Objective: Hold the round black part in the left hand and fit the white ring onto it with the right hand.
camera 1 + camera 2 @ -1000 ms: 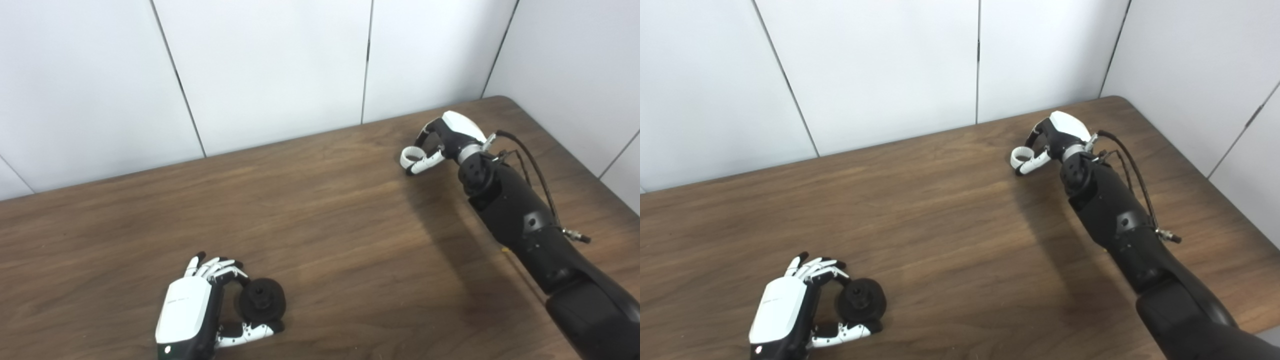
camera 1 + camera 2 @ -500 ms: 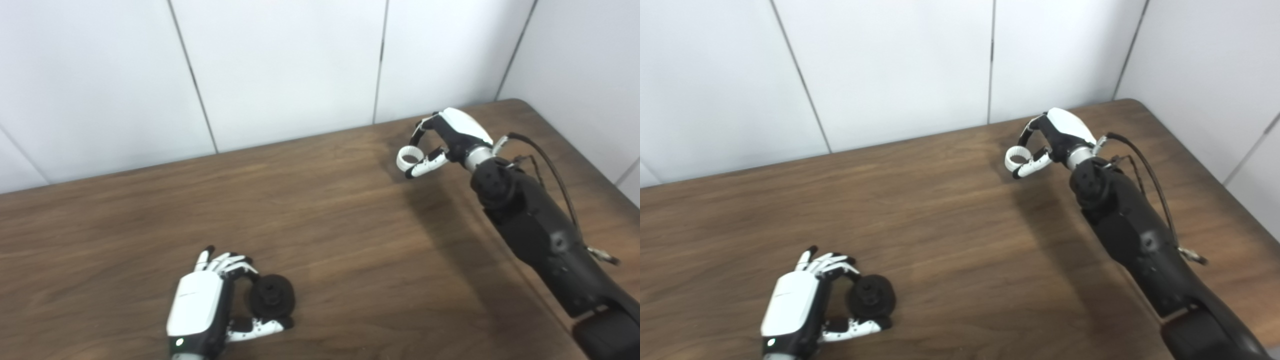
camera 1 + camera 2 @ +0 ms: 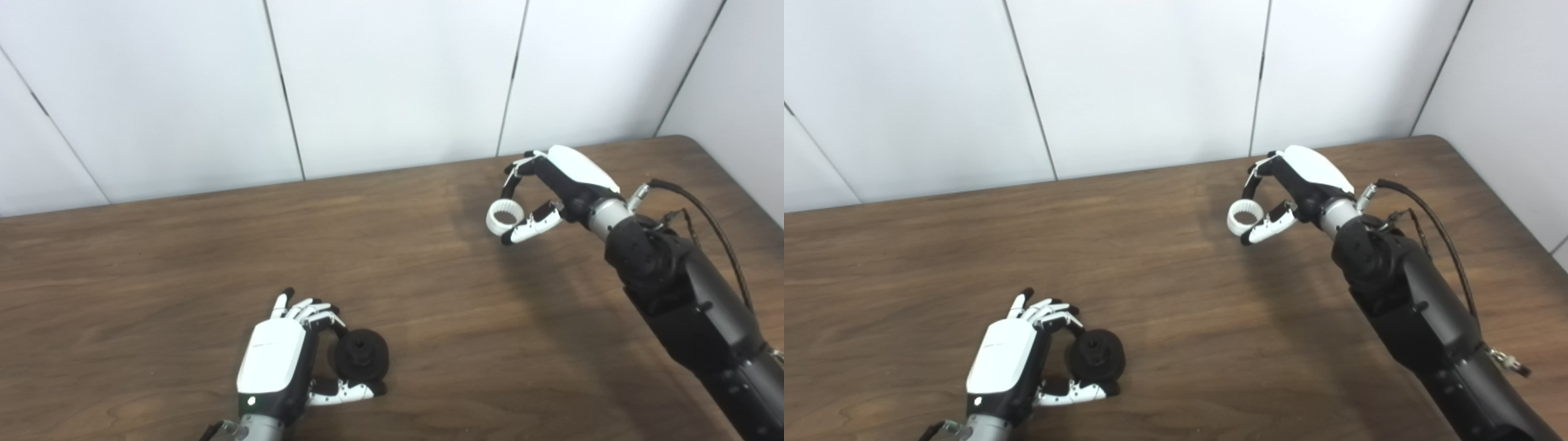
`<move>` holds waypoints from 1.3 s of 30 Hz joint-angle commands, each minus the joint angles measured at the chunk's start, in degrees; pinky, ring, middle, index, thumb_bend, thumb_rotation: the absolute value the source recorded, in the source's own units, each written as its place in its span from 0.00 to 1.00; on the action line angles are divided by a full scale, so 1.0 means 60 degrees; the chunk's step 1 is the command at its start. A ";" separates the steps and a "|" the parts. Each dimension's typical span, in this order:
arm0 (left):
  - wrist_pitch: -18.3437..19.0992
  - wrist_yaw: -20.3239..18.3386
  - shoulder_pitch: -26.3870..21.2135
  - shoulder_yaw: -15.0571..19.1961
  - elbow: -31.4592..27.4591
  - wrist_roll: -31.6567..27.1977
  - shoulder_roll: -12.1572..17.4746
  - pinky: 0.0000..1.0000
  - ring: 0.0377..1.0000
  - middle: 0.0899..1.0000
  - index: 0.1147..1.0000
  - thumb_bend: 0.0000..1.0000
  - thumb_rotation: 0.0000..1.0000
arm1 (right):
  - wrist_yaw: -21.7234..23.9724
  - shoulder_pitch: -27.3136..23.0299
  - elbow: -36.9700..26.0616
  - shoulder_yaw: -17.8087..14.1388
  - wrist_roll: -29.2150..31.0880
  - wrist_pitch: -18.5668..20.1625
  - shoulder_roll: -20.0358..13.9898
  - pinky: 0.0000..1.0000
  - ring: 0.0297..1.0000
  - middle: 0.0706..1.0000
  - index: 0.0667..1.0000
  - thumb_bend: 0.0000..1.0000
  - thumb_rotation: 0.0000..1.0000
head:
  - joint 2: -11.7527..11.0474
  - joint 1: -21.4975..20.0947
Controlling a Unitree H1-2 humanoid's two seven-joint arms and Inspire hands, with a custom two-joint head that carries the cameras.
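Observation:
The round black part (image 3: 362, 362) sits low near the table's front edge, gripped between the fingers and thumb of my left hand (image 3: 277, 361), whose white back faces up. Far to the right and further back, my right hand (image 3: 554, 190) is raised above the table and shut on the white ring (image 3: 505, 217), which is pinched between thumb and fingers with its hole showing. The two hands are well apart. The same scene shows in the right eye view: black part (image 3: 1095, 361), white ring (image 3: 1245, 215).
The brown wooden table (image 3: 184, 257) runs to a white panelled wall (image 3: 392, 79) at the back. Its right edge and rounded far corner (image 3: 692, 144) lie close to my right arm (image 3: 686, 294), which carries a loose black cable (image 3: 710, 214).
The camera has shifted, so the whole picture has slid. My right hand has lifted the white ring off the table and carried it a little toward the left. The left hand keeps its hold on the black part.

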 commanded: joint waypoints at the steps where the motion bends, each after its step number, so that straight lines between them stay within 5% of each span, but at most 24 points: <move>1: 0.0033 -0.0413 0.0120 -0.0236 0.0152 0.0188 0.0020 1.00 0.84 0.73 0.42 0.52 0.06 | 0.0269 -0.0279 -0.0618 0.0081 -0.0117 0.0054 0.0044 0.92 0.94 0.80 0.45 0.52 0.13 | 0.0033 0.0046; 18: 0.0274 -0.0615 0.0010 -0.0337 0.0017 0.0401 -0.0028 1.00 0.84 0.73 0.42 0.52 0.06 | 0.1912 0.0448 -0.2368 0.0641 -0.0974 0.0223 0.1783 1.00 0.94 0.80 0.45 0.52 0.13 | 0.0539 0.0338; 39: 0.0515 -0.0909 -0.0124 -0.0446 -0.0241 0.0621 -0.0088 1.00 0.84 0.73 0.42 0.52 0.06 | 0.1948 0.0898 -0.2596 0.1308 -0.0836 0.0065 0.2573 0.99 0.94 0.81 0.45 0.52 0.13 | 0.1211 0.0797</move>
